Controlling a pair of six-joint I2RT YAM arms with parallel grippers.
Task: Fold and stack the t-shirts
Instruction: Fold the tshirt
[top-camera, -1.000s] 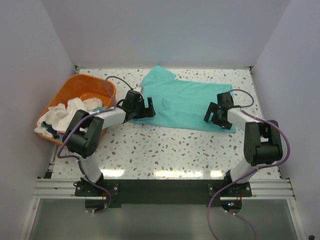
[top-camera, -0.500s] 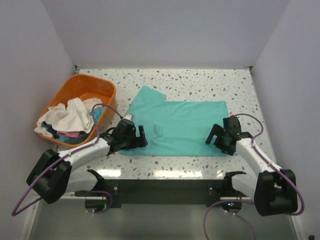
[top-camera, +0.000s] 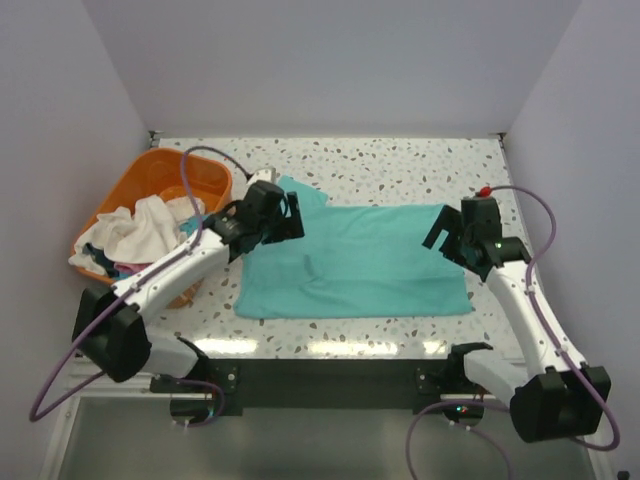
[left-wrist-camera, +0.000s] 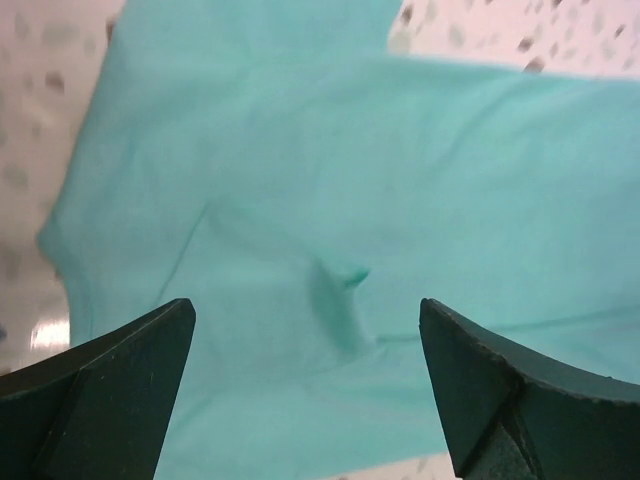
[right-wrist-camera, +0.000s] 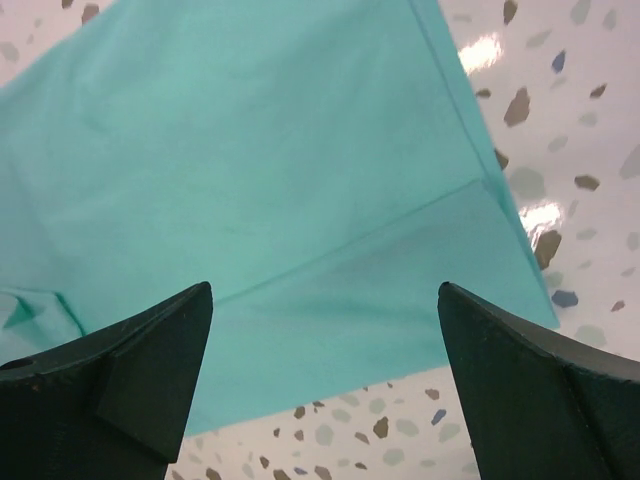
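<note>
A teal t-shirt (top-camera: 355, 262) lies spread on the speckled table, its near edge folded up, one sleeve pointing to the back left. It fills the left wrist view (left-wrist-camera: 330, 200) and the right wrist view (right-wrist-camera: 260, 170). My left gripper (top-camera: 287, 216) is open and empty, held above the shirt's left shoulder. My right gripper (top-camera: 446, 230) is open and empty, above the shirt's far right corner. More shirts, white and coloured, lie heaped in the orange basket (top-camera: 212, 176) at the left.
The orange basket stands at the table's back left, close to the left arm. White walls close in the table on three sides. Bare speckled table (top-camera: 400, 160) shows behind the shirt and along the near edge (top-camera: 350, 330).
Both grippers dragged the shirt toward the near edge, then let go and rose back over its far edge. The shirt now lies lower on the table.
</note>
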